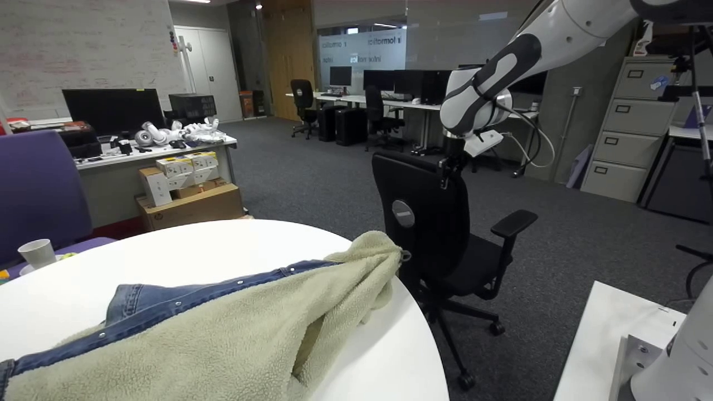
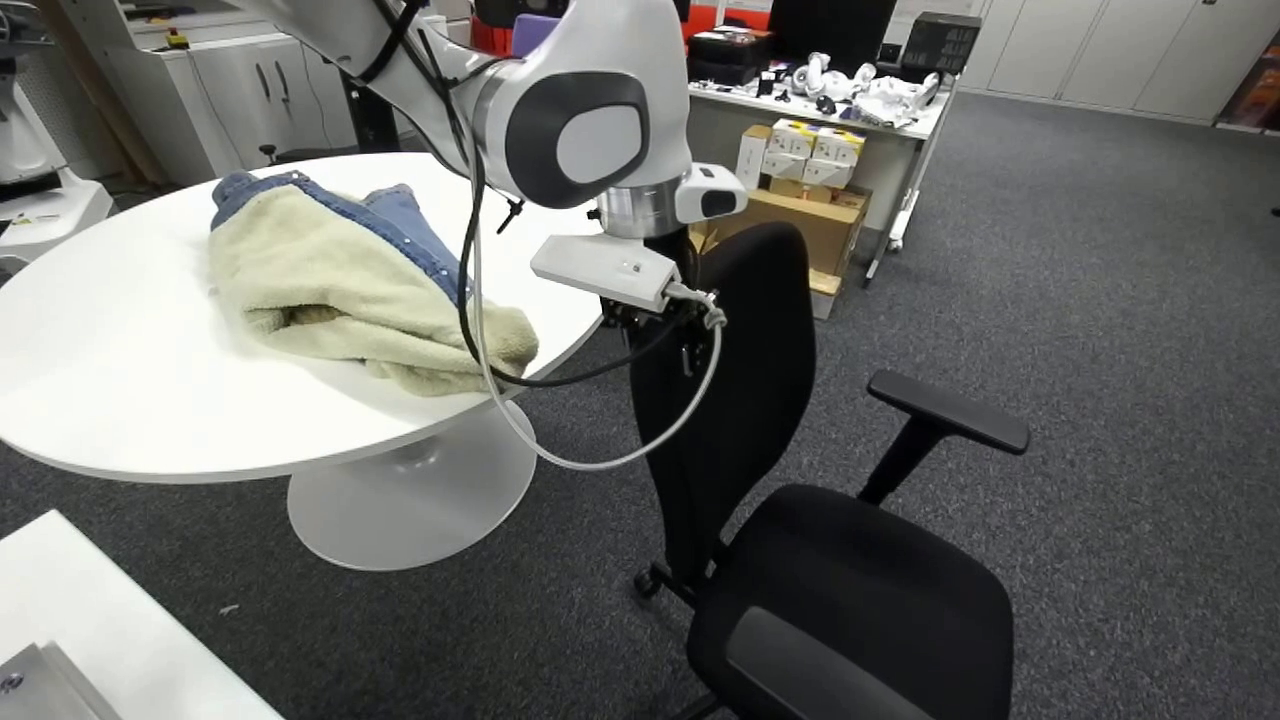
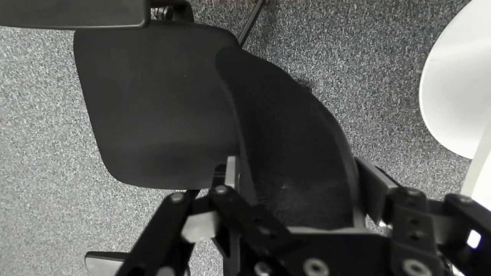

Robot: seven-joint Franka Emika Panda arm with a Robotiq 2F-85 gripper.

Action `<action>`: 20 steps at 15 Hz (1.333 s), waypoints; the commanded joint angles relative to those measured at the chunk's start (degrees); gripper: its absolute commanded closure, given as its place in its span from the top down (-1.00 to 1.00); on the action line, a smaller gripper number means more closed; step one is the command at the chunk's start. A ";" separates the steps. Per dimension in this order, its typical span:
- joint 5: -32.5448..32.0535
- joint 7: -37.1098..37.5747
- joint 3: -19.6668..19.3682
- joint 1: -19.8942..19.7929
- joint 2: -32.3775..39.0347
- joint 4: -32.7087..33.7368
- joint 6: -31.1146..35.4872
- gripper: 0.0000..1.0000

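Black, curved office-chair backrest [image 3: 295,145] stands between our jaws, which we log as wide apart, presumably to straddle its thickness; contact we cannot tell. Near it, the round white counter [image 2: 130,380] supports a crumpled cream-fleece and blue-denim jacket [image 1: 223,334], too limp, we judge, to stand.

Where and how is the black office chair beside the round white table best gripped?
Probably by the upper edge of its backrest, from above, jaws astride front and back. It stands roughly upright, looks thin front to back, and in the wrist view shows between the parted jaws of the gripper.
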 commanded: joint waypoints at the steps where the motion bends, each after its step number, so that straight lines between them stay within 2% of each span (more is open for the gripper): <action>1: 0.46 -1.74 0.00 -0.69 0.22 1.04 -0.67 -0.09; 2: 0.45 -1.68 0.15 -0.56 0.02 0.91 -0.84 -0.21; 7: 2.65 -2.61 2.46 0.25 -3.62 -5.02 1.95 -0.37; 12: 1.83 -5.08 4.19 1.85 -8.34 -15.24 8.49 -0.43; 16: 5.36 -8.99 5.40 1.43 -11.83 -19.73 10.03 -0.46; 20: 7.16 -10.92 6.04 2.65 -15.29 -23.37 10.31 -0.46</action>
